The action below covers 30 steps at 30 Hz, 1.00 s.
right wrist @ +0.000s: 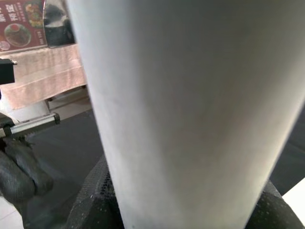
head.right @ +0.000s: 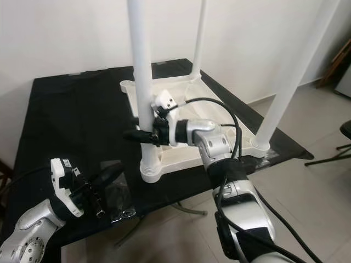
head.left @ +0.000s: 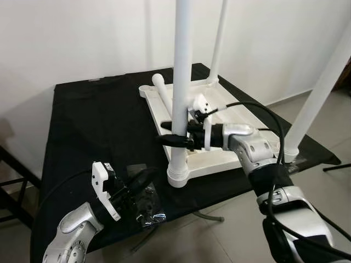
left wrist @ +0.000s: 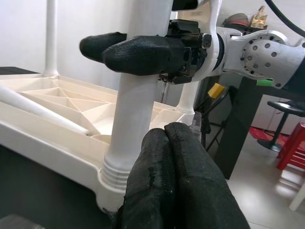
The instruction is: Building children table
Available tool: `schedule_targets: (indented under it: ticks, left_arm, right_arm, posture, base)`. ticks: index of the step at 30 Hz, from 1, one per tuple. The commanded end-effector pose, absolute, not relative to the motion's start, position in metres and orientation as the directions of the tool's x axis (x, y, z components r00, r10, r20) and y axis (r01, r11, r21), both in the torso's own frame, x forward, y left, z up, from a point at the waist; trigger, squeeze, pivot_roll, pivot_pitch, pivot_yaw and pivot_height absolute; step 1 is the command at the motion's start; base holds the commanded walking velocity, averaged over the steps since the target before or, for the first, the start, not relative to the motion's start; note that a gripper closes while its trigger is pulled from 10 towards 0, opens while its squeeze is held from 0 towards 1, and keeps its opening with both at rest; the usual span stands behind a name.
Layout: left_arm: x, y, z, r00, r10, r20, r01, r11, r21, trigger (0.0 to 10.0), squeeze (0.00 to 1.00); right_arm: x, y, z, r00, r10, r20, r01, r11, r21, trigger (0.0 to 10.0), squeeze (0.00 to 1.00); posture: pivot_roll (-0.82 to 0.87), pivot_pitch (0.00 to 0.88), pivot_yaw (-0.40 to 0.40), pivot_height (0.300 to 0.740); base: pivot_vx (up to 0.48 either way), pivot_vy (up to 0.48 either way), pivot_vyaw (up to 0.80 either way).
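A white plastic children's table [head.left: 216, 150] lies upside down on the black tabletop [head.left: 93, 126]. Three legs [head.left: 181, 82] stand upright in its corners; a fourth leg [head.left: 162, 90] lies loose across its underside.

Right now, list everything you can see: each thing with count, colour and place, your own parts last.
Tabletop: one, white, lying upside down on the black table.
Legs: four, white. Three stand upright in the tabletop's corners: near left, near right, far right. One loose leg lies across the tabletop's underside.
Black table: one, against the white wall.
Plastic bag: one, clear and crumpled, at the table's near edge by the left gripper.
Floor: pale tiles, in front of the table.
Right gripper: jaws shut on the near left leg, above its base.
Left gripper: jaws shut, empty, low by the table's near edge, pointing at that leg's base.
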<state>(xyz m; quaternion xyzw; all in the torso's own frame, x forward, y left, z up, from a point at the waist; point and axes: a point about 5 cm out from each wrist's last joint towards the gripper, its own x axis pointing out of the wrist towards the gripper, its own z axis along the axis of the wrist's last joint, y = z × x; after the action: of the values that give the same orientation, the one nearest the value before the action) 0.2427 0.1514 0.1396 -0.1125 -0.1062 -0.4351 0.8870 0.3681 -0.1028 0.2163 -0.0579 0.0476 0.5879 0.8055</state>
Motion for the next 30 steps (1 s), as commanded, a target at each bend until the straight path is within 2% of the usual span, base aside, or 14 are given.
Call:
schedule_targets:
  ticks: [1,8,9,11,12,14,15,16,18,24,25,28,29,30]
  left_arm:
    - [0.241,0.15,0.137,0.601,-0.748,0.281,0.795,0.597,-0.108,10.0,0.0]
    - [0.241,0.151,0.137,0.602,-0.748,0.28,0.794,0.597,-0.11,10.0,0.0]
    - [0.241,0.151,0.138,0.601,-0.749,0.28,0.795,0.596,-0.112,10.0,0.0]
    - [0.241,0.151,0.138,0.601,-0.749,0.28,0.795,0.596,-0.112,10.0,0.0]
    - [0.24,0.152,0.138,0.601,-0.749,0.281,0.795,0.596,-0.112,10.0,0.0]
    - [0.24,0.152,0.138,0.601,-0.749,0.281,0.795,0.596,-0.112,10.0,0.0]
    - [0.24,0.152,0.138,0.601,-0.748,0.281,0.795,0.597,-0.111,10.0,0.0]
    - [0.24,0.153,0.139,0.602,-0.747,0.282,0.794,0.598,-0.11,10.0,0.0]
    - [0.241,0.154,0.139,0.603,-0.746,0.282,0.793,0.599,-0.11,10.0,0.0]
    - [0.243,0.153,0.138,0.596,-0.754,0.276,0.799,0.591,-0.109,10.0,0.0]
    - [0.243,0.153,0.138,0.595,-0.755,0.276,0.8,0.59,-0.11,10.0,0.0]
    - [0.243,0.153,0.138,0.595,-0.755,0.275,0.799,0.591,-0.11,10.0,0.0]
    - [0.243,0.152,0.138,0.598,-0.752,0.277,0.797,0.593,-0.111,10.0,0.0]
    - [0.243,0.152,0.138,0.598,-0.752,0.277,0.797,0.593,-0.111,10.0,0.0]
  right_arm:
    - [0.368,-0.104,0.209,0.281,0.944,-0.172,-0.959,0.284,-0.006,0.0,0.0]
    - [0.369,-0.109,0.203,0.328,0.93,-0.164,-0.943,0.332,-0.002,0.0,0.0]
    - [0.371,-0.11,0.196,0.431,0.888,-0.161,-0.9,0.437,-0.001,0.0,0.0]
    - [0.371,-0.11,0.196,0.431,0.888,-0.161,-0.9,0.437,-0.001,0.0,0.0]
    - [0.371,-0.105,0.178,0.806,0.585,-0.093,-0.587,0.809,0.005,0.0,0.0]
    - [0.371,-0.105,0.178,0.806,0.585,-0.093,-0.587,0.809,0.005,0.0,0.0]
    - [0.357,-0.106,0.16,0.907,0.402,-0.129,-0.398,0.916,0.058,0.0,0.0]
    - [0.335,-0.097,0.144,0.926,0.343,-0.159,-0.33,0.938,0.101,0.0,0.0]
    - [0.32,-0.09,0.136,0.923,0.343,-0.176,-0.323,0.937,0.133,0.0,0.0]
    - [0.319,-0.075,0.135,0.861,0.474,-0.186,-0.47,0.88,0.067,0.0,0.0]
    - [0.321,-0.072,0.137,0.845,0.504,-0.179,-0.496,0.864,0.088,10.0,0.0]
    - [0.322,-0.07,0.139,0.834,0.524,-0.175,-0.513,0.852,0.104,10.0,0.0]
    - [0.325,-0.066,0.148,0.783,0.606,-0.141,-0.595,0.796,0.113,10.0,1.0]
    - [0.326,-0.064,0.152,0.762,0.636,-0.125,-0.625,0.772,0.117,10.0,1.0]
  posture:
    - [0.04,0.0,-0.025,0.74]
    - [0.03,0.0,-0.02,0.74]
    - [0.02,0.0,-0.024,0.74]
    - [0.02,0.0,-0.024,0.74]
    - [0.02,0.003,-0.043,0.74]
    - [0.02,0.003,-0.043,0.74]
    - [0.02,0.003,-0.043,0.74]
    - [0.03,0.017,-0.033,0.74]
    - [0.02,0.014,-0.029,0.74]
    - [0.01,0.0,-0.022,0.74]
    - [0.02,0.0,-0.023,0.74]
    - [0.02,0.0,-0.023,0.74]
    - [0.02,0.0,-0.02,0.74]
    - [0.02,0.0,-0.02,0.74]
  base:
    - [0.0,0.0,0.0]
    - [0.0,0.0,0.0]
    - [0.0,0.0,0.0]
    - [0.0,0.0,0.0]
    - [0.0,0.0,0.0]
    - [0.0,0.0,0.0]
    - [0.0,0.0,0.0]
    - [0.0,0.0,0.0]
    - [0.0,0.0,0.0]
    - [0.0,0.0,0.0]
    - [0.0,0.0,0.0]
    - [0.0,0.0,0.0]
    - [0.0,0.0,0.0]
    - [0.0,0.0,0.0]
